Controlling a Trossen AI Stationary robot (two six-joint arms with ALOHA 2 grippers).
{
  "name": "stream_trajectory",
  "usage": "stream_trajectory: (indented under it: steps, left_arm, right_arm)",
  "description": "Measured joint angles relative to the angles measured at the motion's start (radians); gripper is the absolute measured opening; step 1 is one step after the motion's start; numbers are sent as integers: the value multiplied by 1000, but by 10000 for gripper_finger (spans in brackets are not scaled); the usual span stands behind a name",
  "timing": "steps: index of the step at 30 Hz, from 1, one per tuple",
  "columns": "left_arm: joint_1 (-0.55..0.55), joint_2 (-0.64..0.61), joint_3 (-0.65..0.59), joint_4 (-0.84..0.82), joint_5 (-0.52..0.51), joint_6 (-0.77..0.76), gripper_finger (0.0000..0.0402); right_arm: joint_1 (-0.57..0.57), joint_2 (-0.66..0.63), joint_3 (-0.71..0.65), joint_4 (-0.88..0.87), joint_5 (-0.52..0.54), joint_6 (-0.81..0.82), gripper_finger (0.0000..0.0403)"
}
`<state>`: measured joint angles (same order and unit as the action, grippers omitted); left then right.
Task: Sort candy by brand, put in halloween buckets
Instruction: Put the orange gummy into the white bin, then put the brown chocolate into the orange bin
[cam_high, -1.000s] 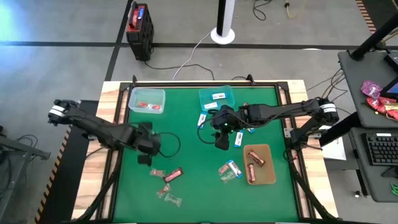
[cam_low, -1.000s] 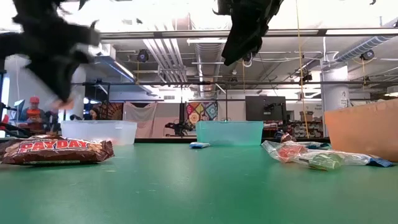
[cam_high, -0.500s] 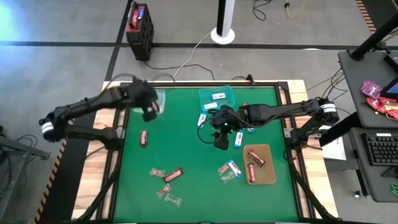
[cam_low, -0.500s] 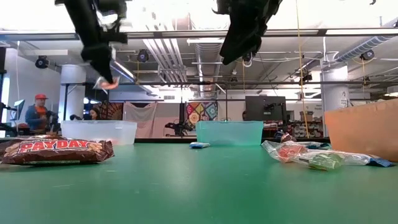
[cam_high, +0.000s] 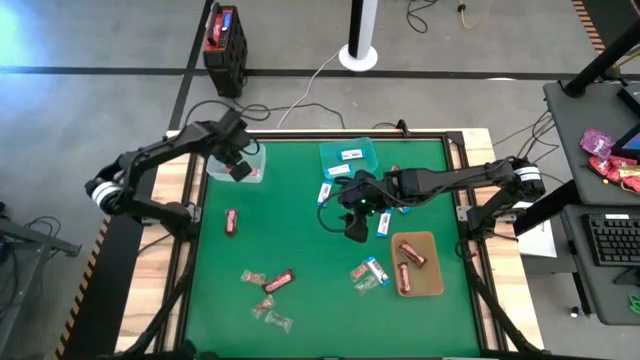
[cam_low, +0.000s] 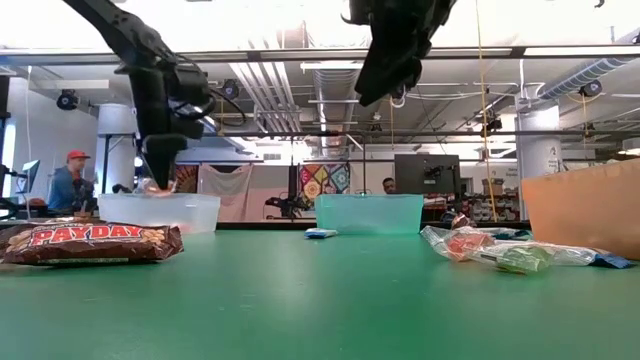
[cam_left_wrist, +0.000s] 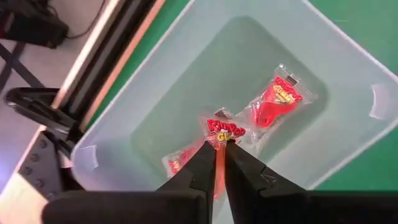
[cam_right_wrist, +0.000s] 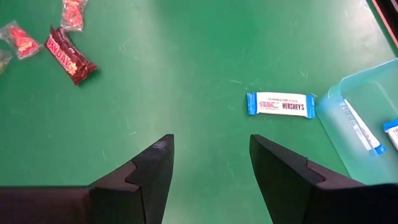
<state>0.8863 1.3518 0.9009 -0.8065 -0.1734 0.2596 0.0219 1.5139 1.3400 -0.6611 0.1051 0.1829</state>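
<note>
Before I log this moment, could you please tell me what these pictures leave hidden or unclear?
- Left wrist view: the left gripper hides part of the clear-wrapped red sweet over the clear colourless container; whether it is still pinched is unclear.
- Low view: the shallow amber-brown tray is cut off by the picture edge; its wall hides the contents.
- High view: wrapper print is too small to read.

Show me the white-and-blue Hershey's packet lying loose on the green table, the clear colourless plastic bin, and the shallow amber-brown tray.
White-and-blue Hershey's packet (cam_right_wrist: 281, 104): right wrist view, middle of wrapper.
Clear colourless plastic bin (cam_left_wrist: 348, 68): left wrist view, bare inner wall.
Shallow amber-brown tray (cam_high: 432, 283): high view, bare floor near its corner.
</note>
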Motion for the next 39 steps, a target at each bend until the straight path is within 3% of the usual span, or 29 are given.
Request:
stream_trajectory:
  steps: [8, 13, 17, 20, 26, 31, 35, 39]
  left_arm:
    - [-1, 49, 1, 2, -105, -33, 82]
    - [-20, 7, 2, -8, -104, -74, 116]
    - [-87, -74, 2, -115, -36, -249, 129]
    - [-203, -151, -4, -202, 6, -417, 131]
    - [-590, -298, -69, -217, -43, -805, 132]
    - [-887, -322, -124, -215, -227, -1194, 132]
    - [-973, -290, -164, -217, -251, -1391, 132]
    - [-977, -225, -202, -223, -189, -1523, 132]
  right_arm:
    - [0, 0, -16, 15, 0, 1, 203]
    - [0, 0, -20, 15, 0, 8, 203]
    - [0, 0, -20, 2, -8, -9, 203]
    - [0, -5, -20, -49, -9, -19, 203]
    - [5, -29, -28, -138, -9, 0, 203]
    - [19, -51, -41, -134, -11, -1, 203]
    - [26, -53, -42, -107, -11, -20, 203]
    - [26, -54, -42, -104, -11, -20, 203]
